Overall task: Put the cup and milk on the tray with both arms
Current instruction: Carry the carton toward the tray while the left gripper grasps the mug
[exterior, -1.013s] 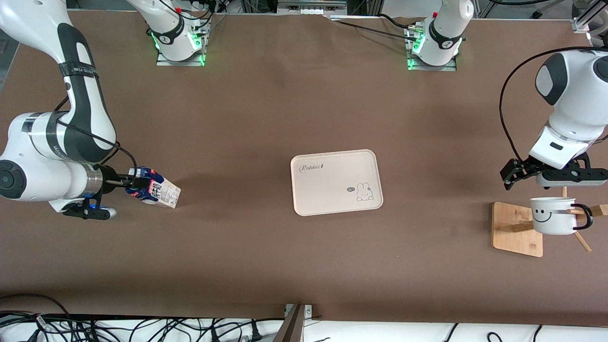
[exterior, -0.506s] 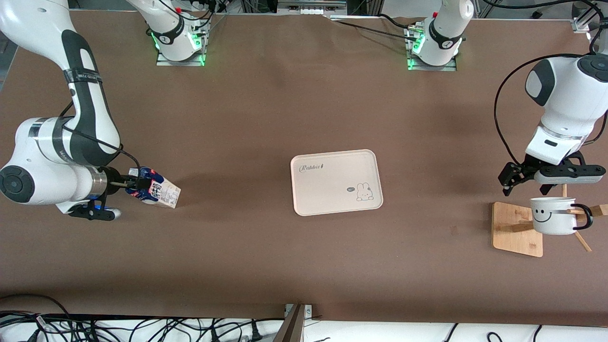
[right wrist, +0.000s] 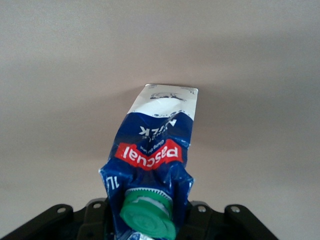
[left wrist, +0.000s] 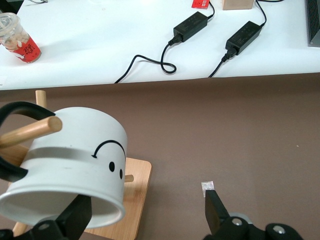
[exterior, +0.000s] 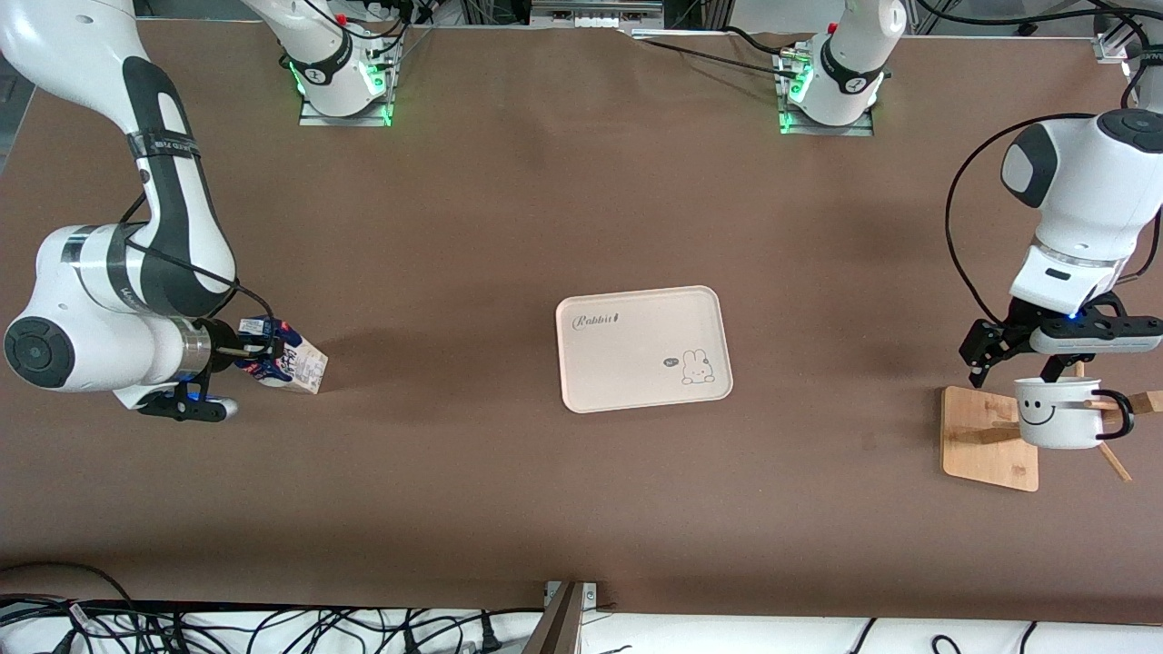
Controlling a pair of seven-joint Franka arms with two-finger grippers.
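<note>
The milk (exterior: 293, 363), a blue and white carton with a green cap (right wrist: 147, 216), stands upright at the right arm's end of the table. My right gripper (exterior: 257, 351) is shut on its gable top (right wrist: 150, 197). The cream tray (exterior: 618, 363) lies mid-table with nothing on it. The cup (exterior: 1054, 413), white with a smiley face, hangs on a wooden peg (left wrist: 30, 132) at the left arm's end. My left gripper (exterior: 1018, 361) is open just above the cup; in the left wrist view (left wrist: 145, 220) one finger (left wrist: 75, 220) is at the cup's rim (left wrist: 70, 165) and the other is apart from it.
The wooden rack base (exterior: 986, 440) stands under the cup, with pegs sticking out. Cables lie along the table edge nearest the front camera. In the left wrist view, power adapters (left wrist: 190, 24) and a plastic drink cup (left wrist: 17, 37) lie on a white surface off the table.
My right gripper has closed on the milk and drawn it slightly toward the right arm's end. My left gripper has come down closer to the cup's rim.
</note>
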